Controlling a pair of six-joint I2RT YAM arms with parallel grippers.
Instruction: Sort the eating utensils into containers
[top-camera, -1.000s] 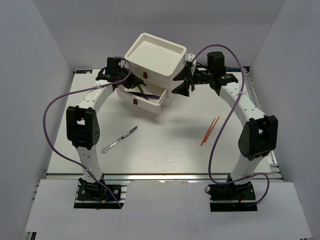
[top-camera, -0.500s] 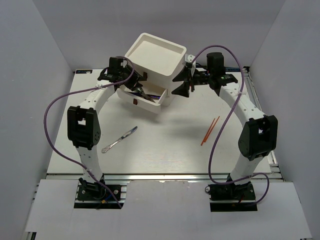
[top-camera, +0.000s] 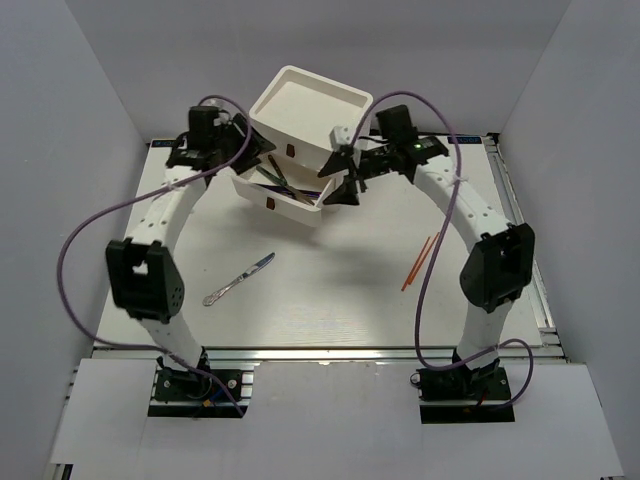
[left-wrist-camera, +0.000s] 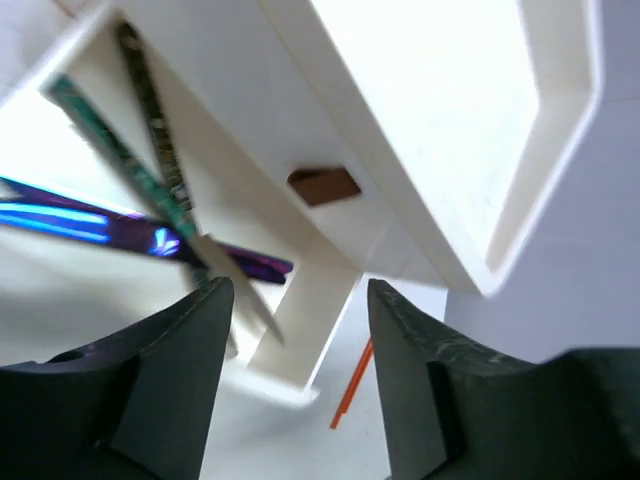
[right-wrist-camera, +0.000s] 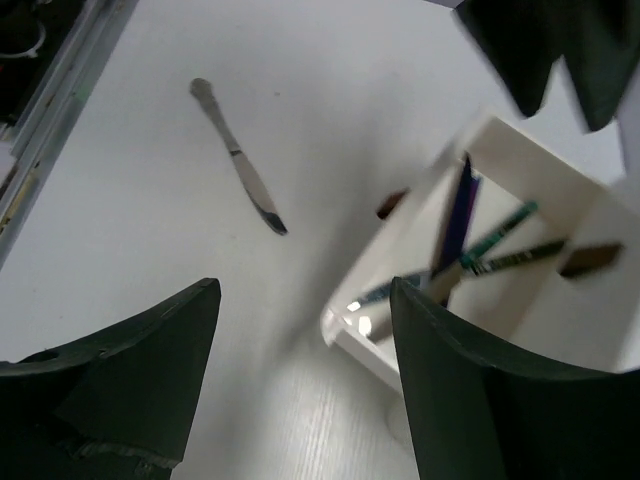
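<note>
The white drawer unit (top-camera: 300, 135) stands at the back of the table. Its lowest drawer (top-camera: 290, 203) is pulled out and holds teal-handled utensils (left-wrist-camera: 130, 170) and purple-blue utensils (left-wrist-camera: 70, 220); they also show in the right wrist view (right-wrist-camera: 470, 235). A silver knife (top-camera: 240, 278) lies on the table and shows in the right wrist view (right-wrist-camera: 240, 170). Two orange chopsticks (top-camera: 420, 260) lie at the right. My left gripper (top-camera: 258, 155) is open and empty at the unit's left side (left-wrist-camera: 300, 295). My right gripper (top-camera: 338, 180) is open and empty by the drawer's right corner (right-wrist-camera: 305, 300).
The unit's top (top-camera: 310, 100) is a shallow white tray. Dark red pulls (left-wrist-camera: 323, 185) mark the drawer fronts. Grey walls enclose the table on three sides. Purple cables loop off both arms (top-camera: 90, 235).
My left gripper has drawn back to the left from over the open drawer. My right gripper has moved left, closer to the drawer's right corner. Knife and chopsticks have not moved.
</note>
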